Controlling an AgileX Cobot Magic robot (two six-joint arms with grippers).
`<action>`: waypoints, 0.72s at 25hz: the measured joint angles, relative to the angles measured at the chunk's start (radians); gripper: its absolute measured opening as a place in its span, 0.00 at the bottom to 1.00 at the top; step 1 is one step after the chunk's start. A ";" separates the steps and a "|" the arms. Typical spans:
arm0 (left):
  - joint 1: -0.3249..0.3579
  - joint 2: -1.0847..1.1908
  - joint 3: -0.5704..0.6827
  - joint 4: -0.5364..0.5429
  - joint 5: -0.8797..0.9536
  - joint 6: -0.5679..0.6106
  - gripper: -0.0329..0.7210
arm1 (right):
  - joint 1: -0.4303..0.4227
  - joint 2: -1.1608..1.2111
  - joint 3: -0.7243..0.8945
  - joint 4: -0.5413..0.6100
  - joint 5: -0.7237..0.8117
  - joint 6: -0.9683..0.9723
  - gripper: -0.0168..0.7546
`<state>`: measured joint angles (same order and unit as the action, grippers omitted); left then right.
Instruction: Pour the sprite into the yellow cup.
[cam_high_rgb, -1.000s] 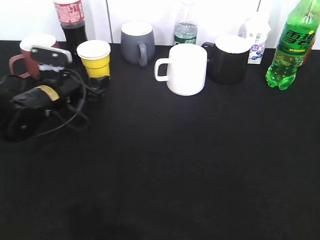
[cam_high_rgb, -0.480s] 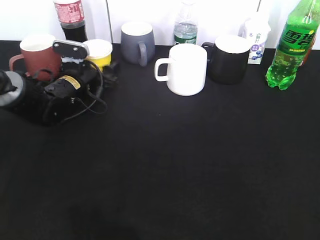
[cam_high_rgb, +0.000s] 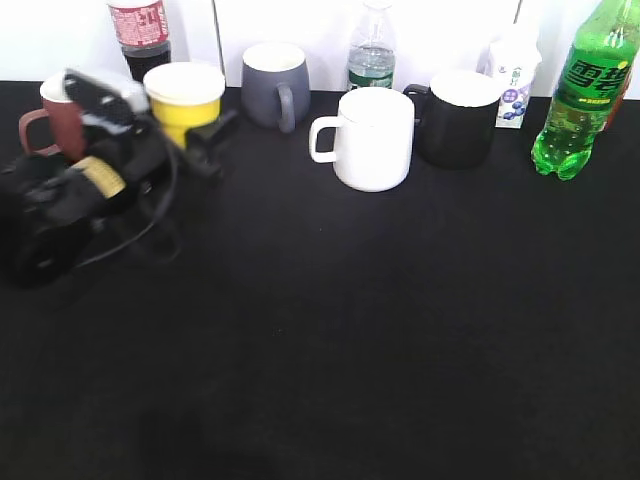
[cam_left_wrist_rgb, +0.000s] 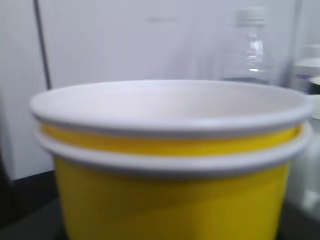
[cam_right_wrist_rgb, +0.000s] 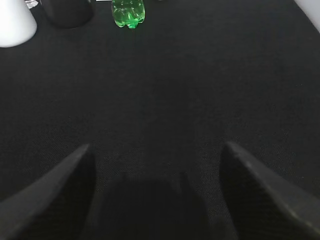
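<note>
tall translucent green plastic sprite bottle (cam_high_rgb: 584, 92) at far right of the black table (cam_high_rgb: 380, 330), upright but leaning slightly, long axis near vertical, cap end up and out of frame. small tapered yellow cup (cam_high_rgb: 185, 100) at far left, mouth up, white rim level, close before the left gripper (cam_high_rgb: 200, 140); finger state impossible to tell. right gripper (cam_right_wrist_rgb: 155, 170) spread wide over bare table.

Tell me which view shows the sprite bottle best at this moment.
The exterior view: the sprite stands upright at far right, label and lobed base clear, only its cap cut off. The right wrist view catches just its green base at the top edge. The left wrist view shows none of it.
</note>
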<state>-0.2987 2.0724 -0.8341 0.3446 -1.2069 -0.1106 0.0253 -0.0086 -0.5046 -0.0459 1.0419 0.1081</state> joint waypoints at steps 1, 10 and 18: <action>0.000 -0.033 0.047 0.014 0.000 0.000 0.68 | 0.000 0.000 0.000 0.000 0.000 0.000 0.78; 0.000 -0.080 0.122 0.069 -0.003 0.000 0.68 | 0.000 0.460 0.099 -0.095 -0.866 0.000 0.78; 0.000 -0.080 0.123 0.072 -0.003 0.000 0.68 | 0.000 1.354 0.108 -0.021 -1.856 0.001 0.88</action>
<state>-0.2987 1.9922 -0.7109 0.4167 -1.2099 -0.1106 0.0253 1.3450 -0.3963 -0.0671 -0.8145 0.1091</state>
